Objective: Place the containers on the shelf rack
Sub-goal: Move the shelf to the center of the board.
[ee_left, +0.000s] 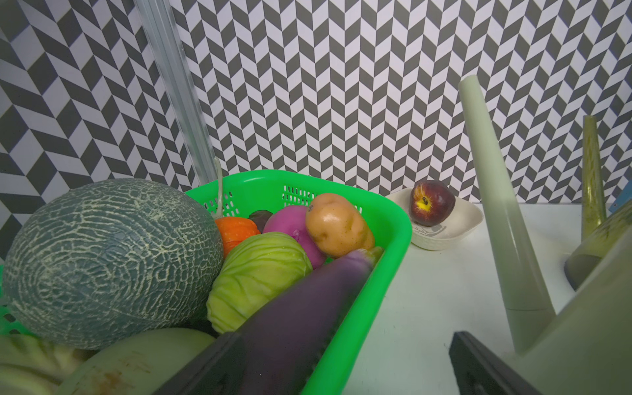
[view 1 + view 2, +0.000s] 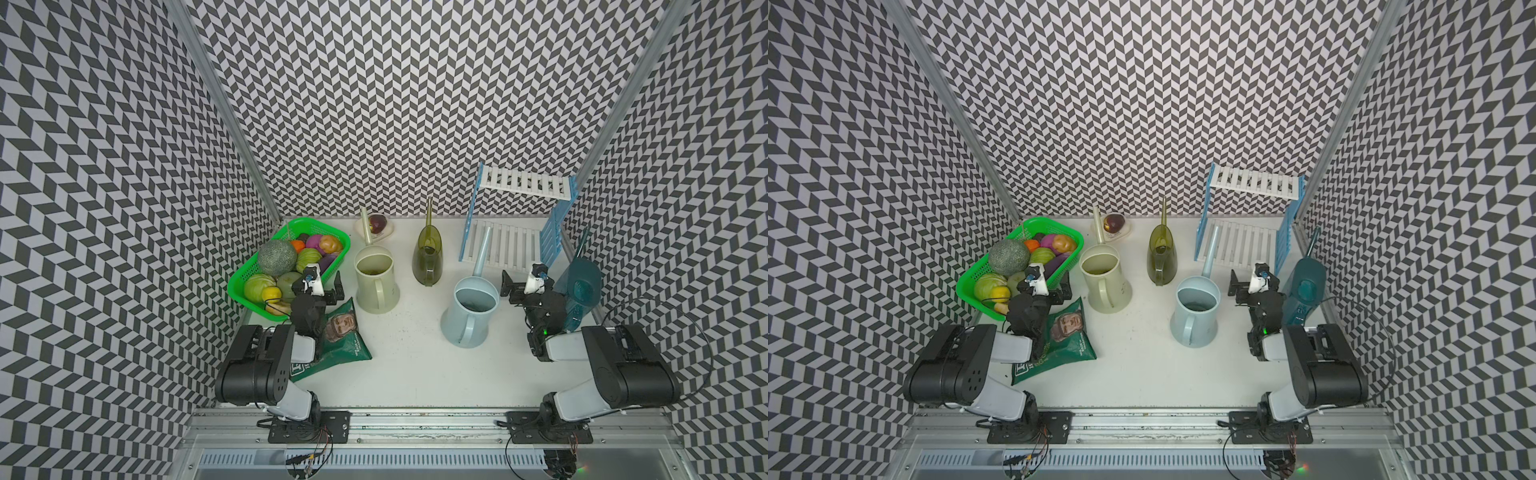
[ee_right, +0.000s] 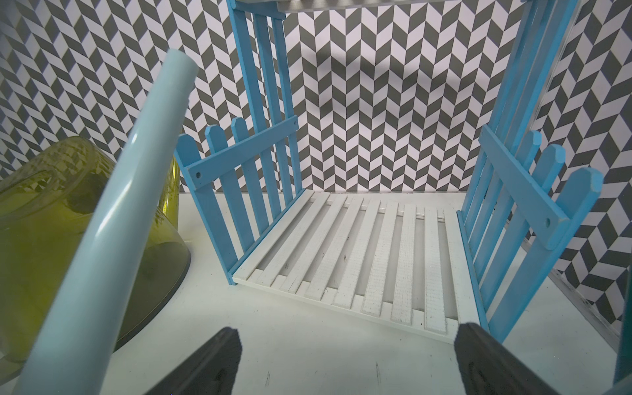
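Four watering-can containers stand on the white table in both top views: cream (image 2: 374, 286), olive-green (image 2: 428, 257), pale blue (image 2: 469, 316) and dark teal (image 2: 579, 291) at the right wall. The shelf rack (image 2: 519, 245), white slats with blue side panels, stands at the back right, both tiers bare. My left gripper (image 2: 319, 282) is open, straddling the green basket's rim (image 1: 393, 239), with the cream can's spout (image 1: 496, 205) beside it. My right gripper (image 3: 349, 331) is open over bare table, facing the rack's lower shelf (image 3: 359, 246), between the pale blue spout (image 3: 113, 222) and the teal can.
A green basket (image 2: 249, 286) full of fruit and vegetables sits at the left. A small cream dish (image 2: 384, 237) with a peach stands at the back. A green snack bag (image 2: 345, 336) lies under my left arm. Patterned walls close three sides.
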Robot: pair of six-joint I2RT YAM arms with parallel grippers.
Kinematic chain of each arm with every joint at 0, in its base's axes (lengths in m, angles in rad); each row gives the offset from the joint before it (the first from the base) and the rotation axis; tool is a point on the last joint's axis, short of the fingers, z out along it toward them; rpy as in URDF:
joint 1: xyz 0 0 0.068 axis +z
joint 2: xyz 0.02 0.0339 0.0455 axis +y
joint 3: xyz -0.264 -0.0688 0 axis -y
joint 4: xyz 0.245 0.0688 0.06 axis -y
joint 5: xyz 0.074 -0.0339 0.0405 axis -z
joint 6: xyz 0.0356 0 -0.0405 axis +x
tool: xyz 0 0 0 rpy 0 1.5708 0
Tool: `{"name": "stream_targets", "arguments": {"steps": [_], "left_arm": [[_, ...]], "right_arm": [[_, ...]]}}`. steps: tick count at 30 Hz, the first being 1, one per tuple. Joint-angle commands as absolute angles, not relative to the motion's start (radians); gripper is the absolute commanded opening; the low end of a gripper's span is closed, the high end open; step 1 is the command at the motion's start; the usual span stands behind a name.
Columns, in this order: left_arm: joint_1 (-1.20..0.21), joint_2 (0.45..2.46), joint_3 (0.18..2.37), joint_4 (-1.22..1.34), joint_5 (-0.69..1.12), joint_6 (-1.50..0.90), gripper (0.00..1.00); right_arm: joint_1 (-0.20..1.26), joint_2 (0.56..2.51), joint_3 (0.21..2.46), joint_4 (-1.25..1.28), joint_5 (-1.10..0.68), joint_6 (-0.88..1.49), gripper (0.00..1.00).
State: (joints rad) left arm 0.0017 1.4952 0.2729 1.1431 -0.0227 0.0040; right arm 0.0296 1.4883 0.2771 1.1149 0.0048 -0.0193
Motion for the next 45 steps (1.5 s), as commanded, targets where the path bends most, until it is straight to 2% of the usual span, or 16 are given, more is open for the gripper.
{"name": "stream_targets", "arguments": {"steps": [1,8,13,16,18,21,26,32,36,45], "left_arm": [[0.034,1.379,0.344,0.937,0.006,-0.004,1.00],[0.109,1.236,0.603,0.355,0.069,0.090,1.00],[0.130,1.212,0.869,-0.057,0.076,0.195,1.00],[0.130,1.213,1.049,-0.217,0.121,0.212,1.00],[0.126,1.228,1.160,-0.283,0.220,0.204,1.00],[0.069,1.281,1.304,-0.324,0.343,0.142,0.99],[-0.185,1.493,1.618,-0.431,0.311,0.101,0.97],[-0.333,1.713,1.861,-0.455,0.360,0.006,0.95],[-0.373,1.754,1.872,-0.453,0.390,-0.004,0.96],[-0.383,1.721,1.748,-0.397,0.401,-0.006,0.97]], "right_arm": [[0.032,1.374,0.285,1.043,0.005,-0.018,1.00],[0.032,1.067,0.331,0.702,0.026,0.061,1.00],[0.032,0.903,0.442,0.401,-0.068,0.159,1.00],[0.032,0.822,0.508,0.316,-0.112,0.216,1.00],[0.032,0.805,0.564,0.266,-0.072,0.257,1.00],[0.031,0.893,0.751,0.084,0.018,0.265,0.99],[0.004,1.236,1.160,-0.234,0.121,0.220,0.98],[-0.077,1.555,1.533,-0.500,0.126,0.168,0.84],[-0.142,1.644,1.628,-0.582,0.125,0.154,0.75],[-0.208,1.778,1.708,-0.649,0.110,0.099,0.72]]}}
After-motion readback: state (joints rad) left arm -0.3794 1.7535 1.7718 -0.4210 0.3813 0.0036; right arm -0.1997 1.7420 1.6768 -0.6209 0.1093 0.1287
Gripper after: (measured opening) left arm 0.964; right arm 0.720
